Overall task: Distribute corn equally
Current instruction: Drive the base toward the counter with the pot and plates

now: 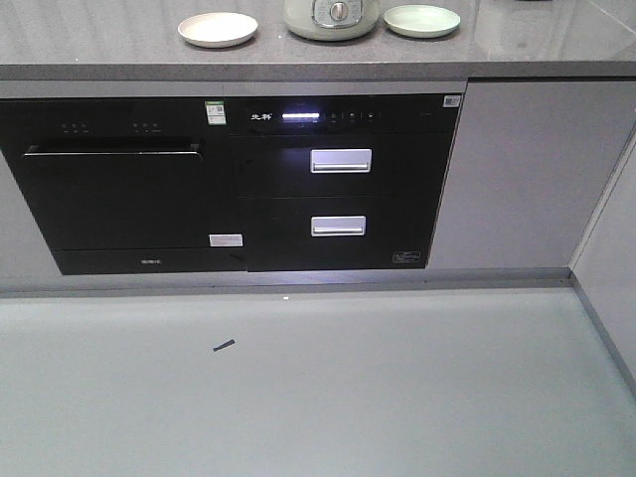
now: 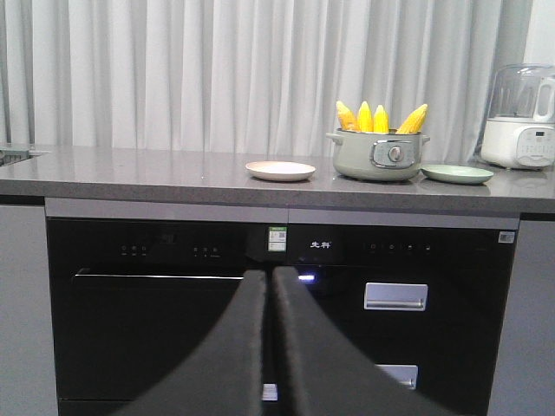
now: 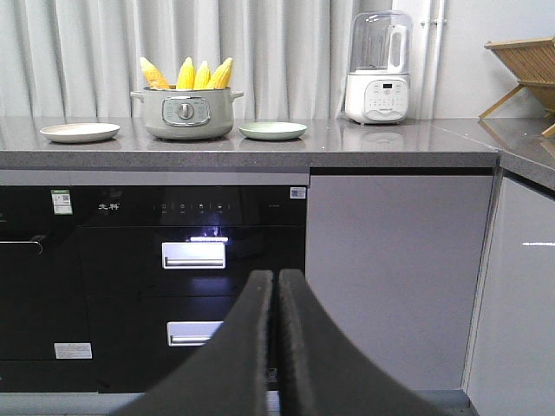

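Several yellow corn cobs [image 2: 380, 118] stand upright in a grey-green pot [image 2: 377, 155] on the grey counter; the right wrist view shows the same corn [image 3: 187, 74] in the pot [image 3: 186, 113]. A cream plate [image 2: 280, 171] lies left of the pot and a pale green plate [image 2: 457, 174] right of it. In the front view only the pot's base [image 1: 332, 17] and both plates [image 1: 218, 29] [image 1: 421, 20] show. My left gripper [image 2: 270, 277] and right gripper [image 3: 276, 279] are both shut on nothing, held low before the cabinets, well short of the counter.
Below the counter [image 1: 298, 55] sit a black dishwasher [image 1: 114, 189] and a black drawer unit with two silver handles [image 1: 340, 160]. A white blender [image 3: 378, 69] stands right of the green plate, with a wooden rack [image 3: 527, 65] at the far right. A small dark scrap [image 1: 224, 345] lies on the floor.
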Tool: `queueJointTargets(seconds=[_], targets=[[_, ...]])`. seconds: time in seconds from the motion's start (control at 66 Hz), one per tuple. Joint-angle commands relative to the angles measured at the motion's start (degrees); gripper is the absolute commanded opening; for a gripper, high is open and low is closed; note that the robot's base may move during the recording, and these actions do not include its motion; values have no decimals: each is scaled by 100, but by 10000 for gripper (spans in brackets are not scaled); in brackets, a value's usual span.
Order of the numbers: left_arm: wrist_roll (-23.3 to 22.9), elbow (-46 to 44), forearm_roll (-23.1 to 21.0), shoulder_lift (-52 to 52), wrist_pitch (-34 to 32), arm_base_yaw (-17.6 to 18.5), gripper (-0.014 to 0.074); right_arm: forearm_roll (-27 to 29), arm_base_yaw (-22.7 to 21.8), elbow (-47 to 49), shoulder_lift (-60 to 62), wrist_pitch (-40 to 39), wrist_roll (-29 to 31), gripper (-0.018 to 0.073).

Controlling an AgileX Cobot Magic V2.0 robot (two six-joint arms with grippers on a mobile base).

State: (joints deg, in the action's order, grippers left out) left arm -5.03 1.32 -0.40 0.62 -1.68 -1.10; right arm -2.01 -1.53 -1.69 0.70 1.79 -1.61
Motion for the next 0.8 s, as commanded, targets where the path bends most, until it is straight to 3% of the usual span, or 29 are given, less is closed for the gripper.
queueJointTargets(seconds=[0.0, 0.788], targets=[[-4, 75, -57, 87, -445, 8, -7, -45, -4, -57, 18, -412, 7, -5], [-4, 75, -57, 87, -445, 8, -7, -45, -4, -57, 18, -412, 7, -5]])
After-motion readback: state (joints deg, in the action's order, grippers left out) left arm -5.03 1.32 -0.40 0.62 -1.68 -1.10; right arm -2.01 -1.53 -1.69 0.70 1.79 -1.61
